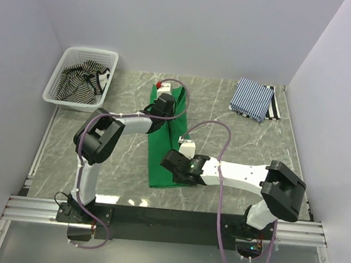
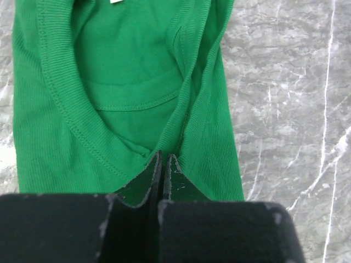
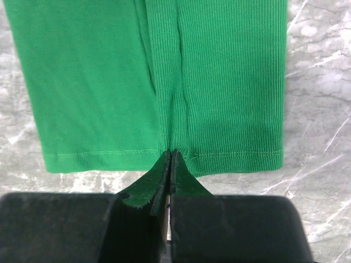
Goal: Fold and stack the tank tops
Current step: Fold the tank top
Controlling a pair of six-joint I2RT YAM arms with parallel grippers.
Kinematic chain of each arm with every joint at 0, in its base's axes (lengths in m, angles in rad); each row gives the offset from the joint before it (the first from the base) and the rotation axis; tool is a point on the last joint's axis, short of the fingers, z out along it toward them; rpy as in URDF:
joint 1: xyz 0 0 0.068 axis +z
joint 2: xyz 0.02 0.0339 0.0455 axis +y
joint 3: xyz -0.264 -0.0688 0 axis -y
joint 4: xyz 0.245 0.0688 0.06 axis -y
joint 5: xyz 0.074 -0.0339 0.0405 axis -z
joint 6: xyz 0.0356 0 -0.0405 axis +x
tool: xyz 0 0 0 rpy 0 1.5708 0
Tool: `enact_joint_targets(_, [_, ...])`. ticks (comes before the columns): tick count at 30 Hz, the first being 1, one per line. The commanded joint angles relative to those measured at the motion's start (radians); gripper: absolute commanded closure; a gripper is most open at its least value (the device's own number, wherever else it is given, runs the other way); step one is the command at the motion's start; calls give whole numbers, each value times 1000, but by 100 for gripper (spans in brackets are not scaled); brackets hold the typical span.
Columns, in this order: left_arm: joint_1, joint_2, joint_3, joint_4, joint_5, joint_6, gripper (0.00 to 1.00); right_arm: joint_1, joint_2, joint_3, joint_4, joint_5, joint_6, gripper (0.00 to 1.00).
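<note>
Green top (image 2: pixel 131 66) apparently between fingers (image 2: pixel 143 185)

The grey marbled tabletop (image 1: pixel 255 145) carries a green tank top (image 1: pixel 157 158) lying stretched between the two pairs of jaws, neckline at the left jaws, hem at the right jaws. Well left of the left jaws stands a white mesh basket (image 1: pixel 93 51); well to their right lies a folded blue-and-white striped tank top (image 1: pixel 251 98).

The left arm (image 1: pixel 131 123) and right arm (image 1: pixel 240 174) share white links, bulky black joints and looping mauve cables (image 1: pixel 230 143) (the right tool (image 3: pixel 169 160) has thin black fingers).
</note>
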Motion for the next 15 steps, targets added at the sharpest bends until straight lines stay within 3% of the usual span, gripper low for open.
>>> enact_joint_targets(1, [10, -53, -11, 50, -2, -22, 99, 10, 7, 53, 11, 13, -10, 100])
enact_joint_targets(9, [19, -44, -20, 57, 14, -31, 99, 20, 24, 72, 27, -2, -30, 98])
enact_joint_targets(11, [20, -42, -16, 58, 25, -30, 99, 21, 38, 70, 27, -7, -28, 94])
enact_joint_targets(15, [20, -47, -20, 66, 38, -37, 91, 21, 17, 43, 44, -15, -25, 69])
